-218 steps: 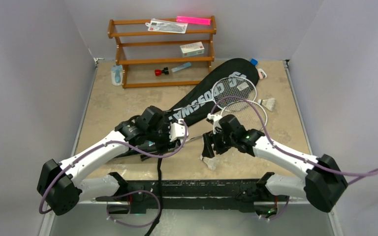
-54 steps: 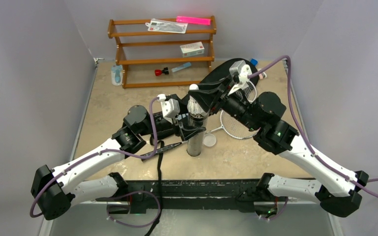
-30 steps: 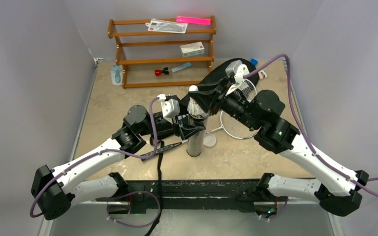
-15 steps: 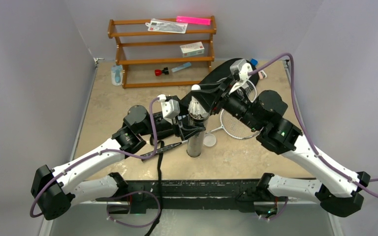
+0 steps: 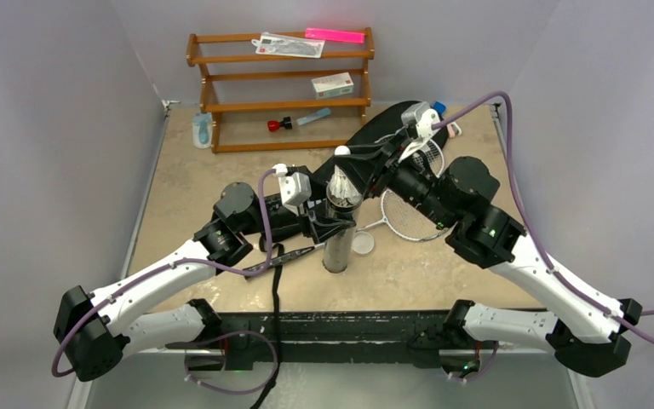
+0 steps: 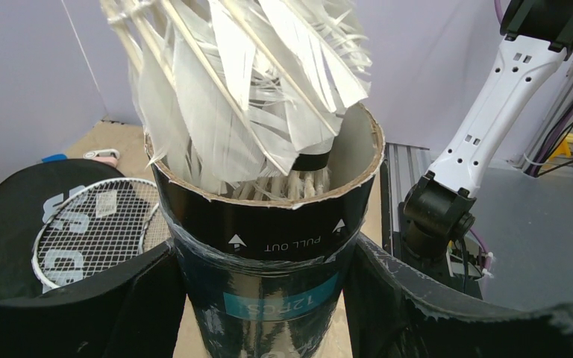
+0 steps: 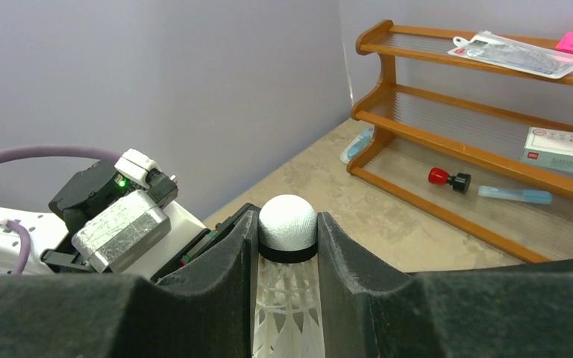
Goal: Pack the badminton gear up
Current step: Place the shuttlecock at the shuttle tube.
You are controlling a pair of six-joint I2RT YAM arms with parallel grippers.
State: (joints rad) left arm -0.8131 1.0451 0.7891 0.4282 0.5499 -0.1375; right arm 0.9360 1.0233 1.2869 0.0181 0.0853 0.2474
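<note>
Top external view: a beige stone-patterned table (image 5: pixel 213 179) carries a brown wooden rack (image 5: pixel 281 104) far behind a dark cylindrical tube (image 5: pixel 336 249), which stands upright near the table's front middle. A long black bag lettered CROSSWAY (image 5: pixel 373 136) lies behind the tube and off to its right. Two silver-framed rackets (image 5: pixel 404 223) lie to the tube's right, one head on the table and the other on the bag, partly hidden by the right arm. The left hand (image 5: pixel 334 223) clamps the tube's upper part, one finger on each side. Directly above the tube, the right hand (image 7: pixel 287 257) is closed on the round cork of a white feather shuttlecock (image 7: pixel 287 222), cork up, with its feather tips dipping into the tube's open mouth. More feathers show inside the tube. A small clear round lid (image 5: pixel 363 243) lies just right of the tube.
</note>
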